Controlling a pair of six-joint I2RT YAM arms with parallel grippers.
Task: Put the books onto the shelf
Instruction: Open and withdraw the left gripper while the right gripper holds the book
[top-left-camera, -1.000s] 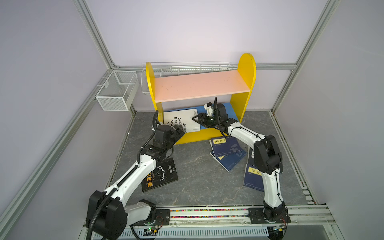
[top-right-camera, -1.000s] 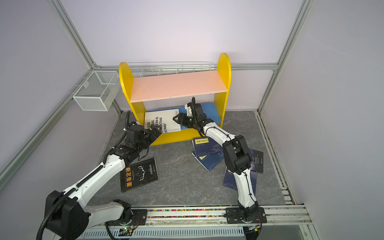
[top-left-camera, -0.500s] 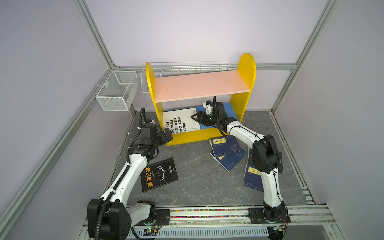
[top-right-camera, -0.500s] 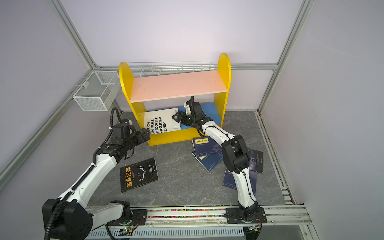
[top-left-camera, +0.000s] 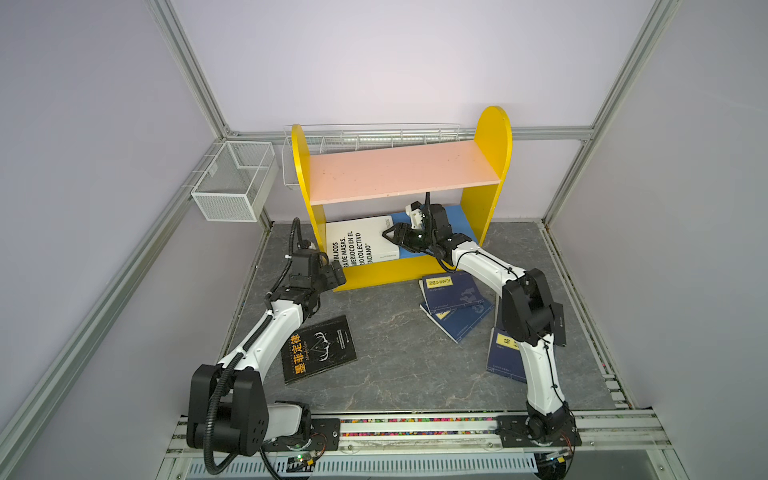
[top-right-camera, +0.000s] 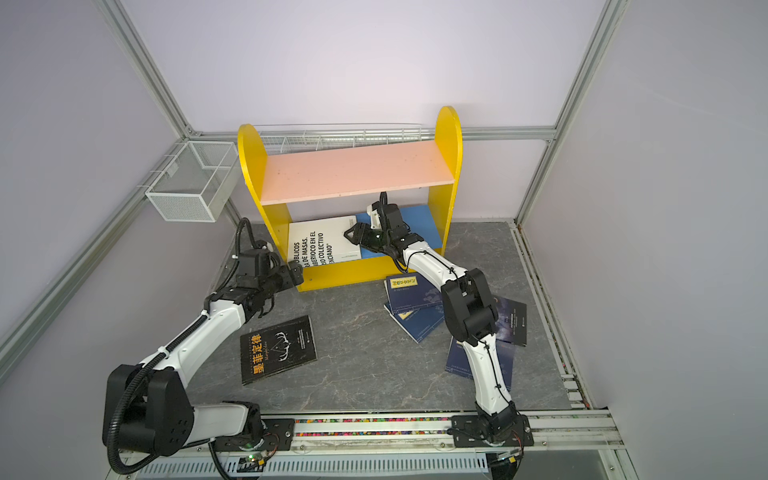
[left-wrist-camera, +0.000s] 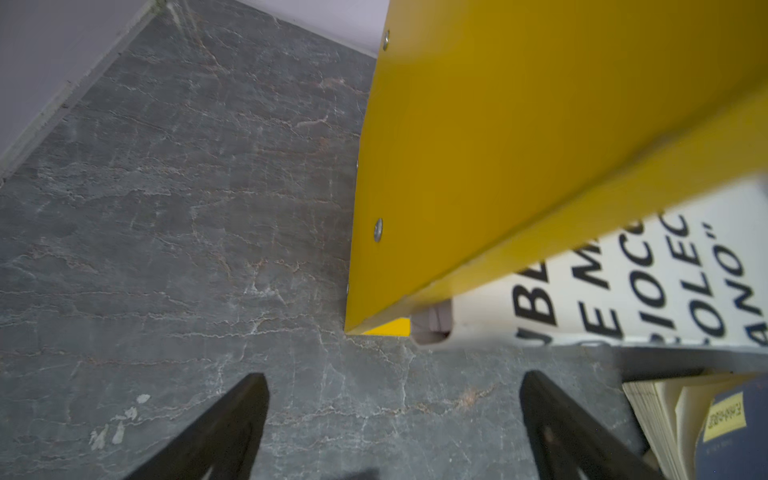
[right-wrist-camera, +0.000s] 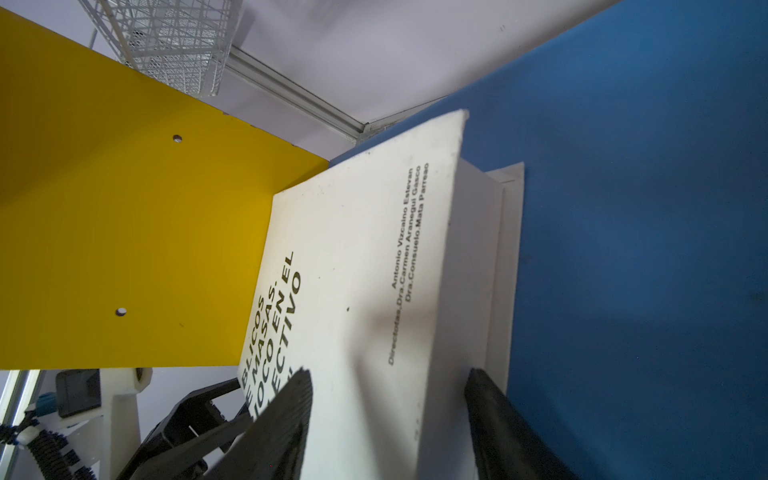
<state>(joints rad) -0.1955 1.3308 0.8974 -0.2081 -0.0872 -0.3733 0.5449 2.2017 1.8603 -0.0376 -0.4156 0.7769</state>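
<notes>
The shelf (top-left-camera: 399, 170) (top-right-camera: 353, 170) stands at the back, with yellow sides, a pink upper board and a blue lower board (right-wrist-camera: 644, 208). A thick white book (top-left-camera: 361, 243) (top-right-camera: 320, 245) (right-wrist-camera: 365, 270) rests on the lower board, its front end over the yellow front rail. My right gripper (top-left-camera: 388, 232) (top-right-camera: 349, 235) (right-wrist-camera: 388, 374) is shut on its right edge. My left gripper (top-left-camera: 337, 276) (top-right-camera: 297, 274) (left-wrist-camera: 392, 376) hangs open and empty over the table, at the shelf's front left corner (left-wrist-camera: 498, 124). A black book (top-left-camera: 318, 349) (top-right-camera: 278, 349) lies flat in front of the left arm.
Navy books with yellow labels (top-left-camera: 455, 291) (top-left-camera: 457, 322) (top-left-camera: 505, 353) lie on the table on the right, beside a second black book (top-right-camera: 511, 320) partly under the right arm. A wire mesh basket (top-left-camera: 232, 183) hangs on the left wall. Another wire basket (top-left-camera: 374, 137) runs behind the shelf.
My left gripper has drawn back to the left, away from the white book's front end, and its forearm has swung left. The right gripper keeps its hold on the white book.
</notes>
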